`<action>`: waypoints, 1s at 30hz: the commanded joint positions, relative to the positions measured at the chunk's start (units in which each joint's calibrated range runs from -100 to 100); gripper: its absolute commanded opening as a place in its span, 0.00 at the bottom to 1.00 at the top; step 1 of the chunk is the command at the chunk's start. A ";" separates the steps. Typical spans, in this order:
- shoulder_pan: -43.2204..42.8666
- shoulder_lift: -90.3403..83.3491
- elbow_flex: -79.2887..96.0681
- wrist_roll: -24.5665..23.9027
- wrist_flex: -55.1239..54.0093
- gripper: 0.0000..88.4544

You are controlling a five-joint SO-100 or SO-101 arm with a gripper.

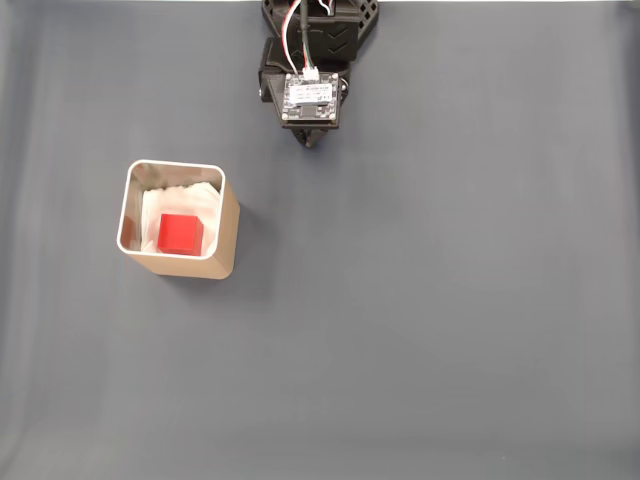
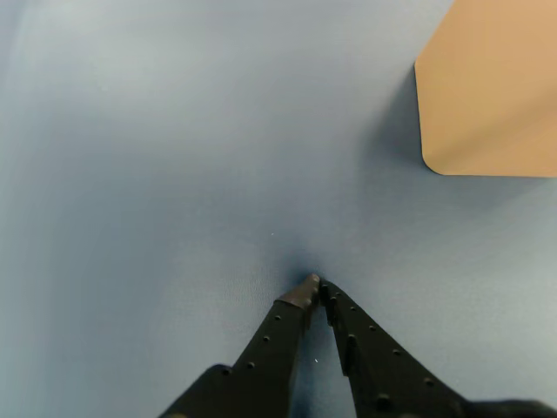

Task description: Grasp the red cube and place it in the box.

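Jaws pinched together at the tips, nothing between them. In the wrist view the gripper point(image 2: 313, 286) comes up from the bottom edge as two black studded fingers point(image 2: 270, 348) converging to a point, with a thin gap lower down that narrows to contact at the tips. Tips sit just over the blue-grey mat point(image 2: 157, 174), with a soft shadow under them; can't tell if they actually touch it.

Arm pose: in the fixed view the arm point(image 1: 312, 60) is folded back at the top centre of frame, gripper point(image 1: 310, 140) pointing down-frame, only its tip poking out below the wrist. A pale circuit board point(image 1: 310, 95) with white and red wires sits on top of the wrist. Arm is well apart from the box.

The red cube point(image 1: 181, 234) is inside the box point(image 1: 228, 215), resting on crumpled white padding point(image 1: 185, 198), roughly central and slightly toward the near wall. Plain matte bright red; top face showing, with a darker sliver of its right side. It takes up about a third of the box width.

Box: tan walls, rounded corners, thin shiny rim, upright on the mat, left of centre in the fixed view. In the wrist view one tan wall point(image 2: 492, 96) fills the upper right corner, apart from the fingers.
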 commanded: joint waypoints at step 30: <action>-2.50 0.09 0.55 -0.34 1.14 0.01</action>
